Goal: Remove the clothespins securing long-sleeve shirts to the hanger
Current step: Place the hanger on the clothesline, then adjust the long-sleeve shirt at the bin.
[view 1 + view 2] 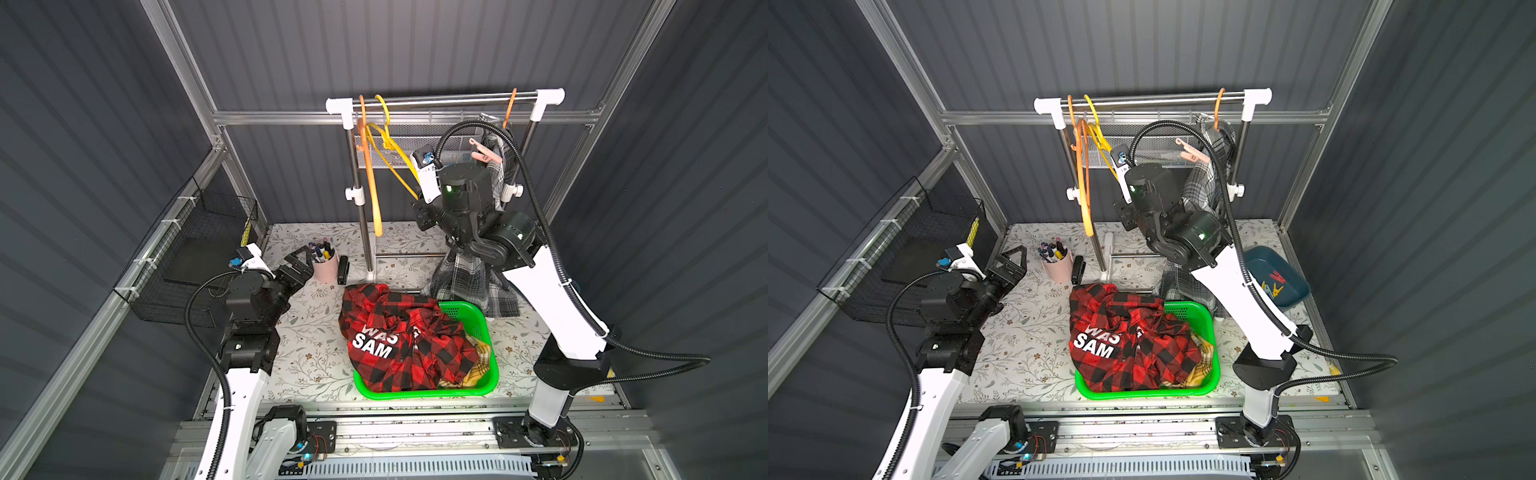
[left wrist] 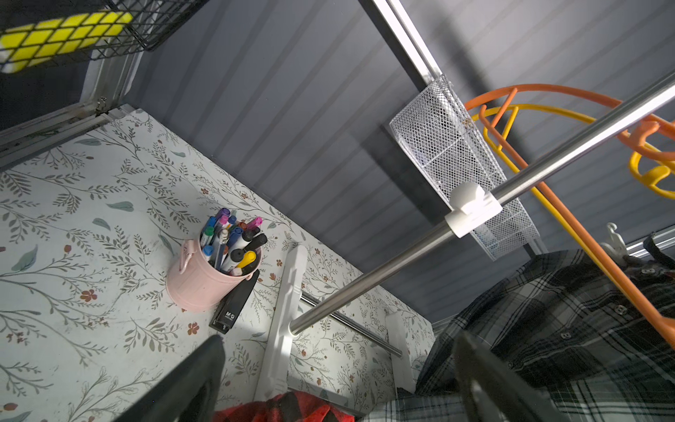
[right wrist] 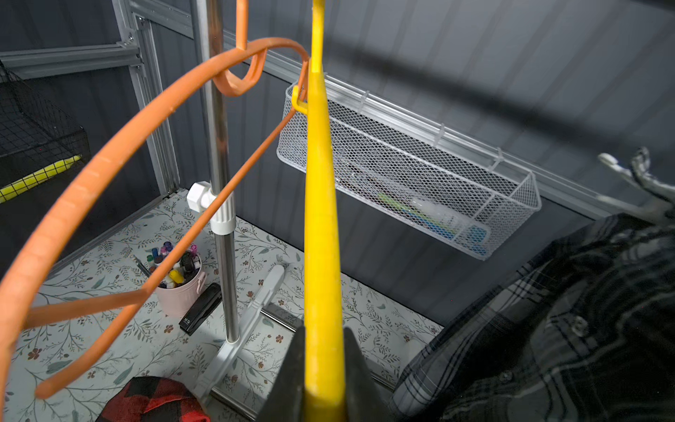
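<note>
My right gripper (image 3: 323,369) is clenched on the bare yellow hanger (image 3: 321,219), my left gripper (image 1: 1011,266) released; I should let go gently, then pinch the salmon-pink clothespin (image 1: 486,154) on the hanging grey shirt (image 1: 469,270).

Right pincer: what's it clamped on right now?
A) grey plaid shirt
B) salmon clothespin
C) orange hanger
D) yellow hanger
D: in the right wrist view the yellow hanger runs straight between the closed jaws of the right pincer.
</note>
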{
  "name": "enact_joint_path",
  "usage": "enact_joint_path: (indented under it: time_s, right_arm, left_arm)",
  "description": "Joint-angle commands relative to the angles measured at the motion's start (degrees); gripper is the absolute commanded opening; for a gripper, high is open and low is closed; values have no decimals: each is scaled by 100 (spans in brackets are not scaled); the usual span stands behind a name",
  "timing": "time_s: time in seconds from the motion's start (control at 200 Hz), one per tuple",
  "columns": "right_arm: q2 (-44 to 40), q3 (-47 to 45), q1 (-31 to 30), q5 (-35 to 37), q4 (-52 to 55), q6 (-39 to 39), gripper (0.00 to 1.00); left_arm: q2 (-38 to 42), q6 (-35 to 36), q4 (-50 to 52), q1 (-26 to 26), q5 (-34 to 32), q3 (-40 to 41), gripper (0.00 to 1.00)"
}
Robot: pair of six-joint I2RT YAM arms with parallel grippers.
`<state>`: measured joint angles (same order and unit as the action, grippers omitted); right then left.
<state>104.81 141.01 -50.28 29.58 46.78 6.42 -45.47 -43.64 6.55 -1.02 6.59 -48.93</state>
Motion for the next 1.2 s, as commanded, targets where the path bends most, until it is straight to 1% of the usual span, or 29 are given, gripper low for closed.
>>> enact_joint_path:
  time_s: [0.0, 0.005, 0.015, 0.045, 0.065, 0.175, 0.235, 0.245, 0.26, 0.27, 0.285, 0.455, 0.475, 0.535, 0.655, 0.766, 0.901, 0.986, 1.136, 1.191]
  right_arm:
    - [6, 13, -65, -106, 94, -103, 0]
    - [5, 5, -67, -104, 99, -109, 0]
    - [0, -8, -69, -116, 102, -124, 4]
    - [2, -61, -84, -126, 118, -169, 21]
    - [-21, -100, -91, -142, 120, -196, 29]
    - [-321, -669, -146, -157, -12, -313, 54]
    - [-651, -1257, -157, -267, -192, -435, 71]
    - [-709, -1374, -157, -282, -226, -449, 74]
    - [-816, -1540, -155, -300, -281, -475, 84]
    - [-876, -1669, -157, -321, -323, -492, 94]
    - [-972, -1844, -153, -336, -373, -526, 98]
    - [-2032, -3502, -200, -391, -477, -1063, 99]
    - [-2156, -3700, -224, -422, -499, -1103, 99]
    - [-2495, -4283, -309, -436, -570, -1269, 99]
    - [-2905, -5109, -464, -390, -585, -1562, 99]
    - [-2997, -5444, -482, -419, -363, -1927, 99]
    - [-3046, -5751, -514, -610, -302, -2141, 99]
    - [-3043, -5869, -521, -740, -315, -2242, 99]
    - [-3053, -5986, -526, -824, -354, -2337, 98]
    - [-3044, -6014, -526, -872, -387, -2363, 98]
  left_arm:
    - [7, 120, 112, 40, -7, 168, 98]
    - [5, 115, 107, 40, -3, 170, 98]
    - [-7, 111, 116, 38, 6, 179, 98]
    - [-29, 76, 134, 39, 43, 195, 98]
    - [-46, 60, 149, 43, 79, 207, 98]
    - [-187, -116, 189, 38, 305, 338, 97]
    - [-272, -226, 127, 40, 493, 463, 97]
    - [-290, -249, 114, 40, 534, 487, 96]
    - [-316, -284, 92, 40, 587, 522, 96]
    - [-336, -303, 88, 40, 621, 544, 96]
    - [-365, -334, 73, 36, 676, 577, 96]
    - [-830, -533, -48, 33, 1186, 878, 96]
    - [-898, -538, -56, 39, 1413, 925, 96]
    - [-1089, -573, -126, 40, 1602, 1073, 96]
    - [-1419, -762, -489, 38, 1837, 1441, 95]
    - [-1753, -888, -831, 40, 2114, 1674, 95]
    - [-2224, -1118, -1476, 38, 2480, 1926, 95]
    - [-2465, -1214, -1708, 40, 2637, 2017, 94]
    - [-2653, -1339, -1974, 40, 2666, 2182, 94]
    - [-2732, -1504, -2250, 40, 2723, 2281, 94]
